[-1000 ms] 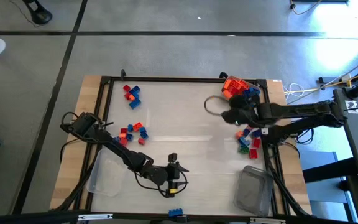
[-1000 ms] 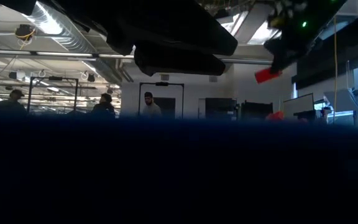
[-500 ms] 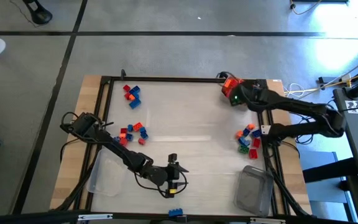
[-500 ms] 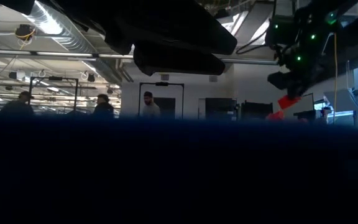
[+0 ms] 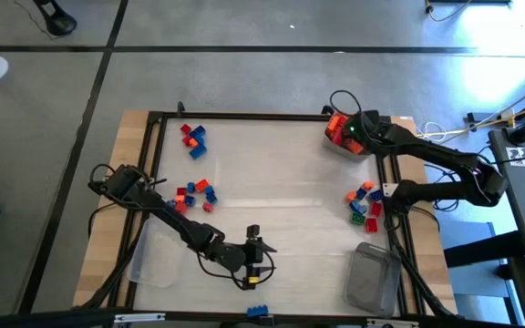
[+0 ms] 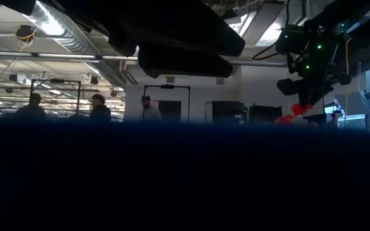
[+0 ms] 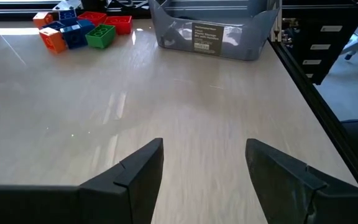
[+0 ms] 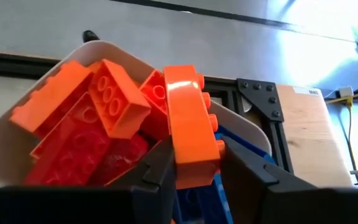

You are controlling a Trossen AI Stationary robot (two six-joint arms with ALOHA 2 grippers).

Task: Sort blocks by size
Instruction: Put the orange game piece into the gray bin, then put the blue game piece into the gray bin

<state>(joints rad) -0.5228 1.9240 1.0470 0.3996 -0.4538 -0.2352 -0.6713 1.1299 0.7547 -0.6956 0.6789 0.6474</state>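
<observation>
Right wrist view gives the best look: the right gripper (image 8: pixel 194 168) is pinching a long orange brick (image 8: pixel 191 127) by its studded side and its underside, right over a tub (image 8: pixel 17 130) already full of big orange and red blocks (image 8: pixel 79 118). I'd guess these bricks are light, rigid and a bit slick, and the grip is near one end, with one finger on the studs. High view shows what the wrist cam can't: that tub sits at the far right corner of the table (image 5: pixel 262 182), with more small blocks in loose heaps (image 5: pixel 193 138) (image 5: pixel 365 202) elsewhere. Left gripper (image 7: pixel 204 165) waits low at the near edge, fingers spread, holding nothing. Low view is mostly dark.
</observation>
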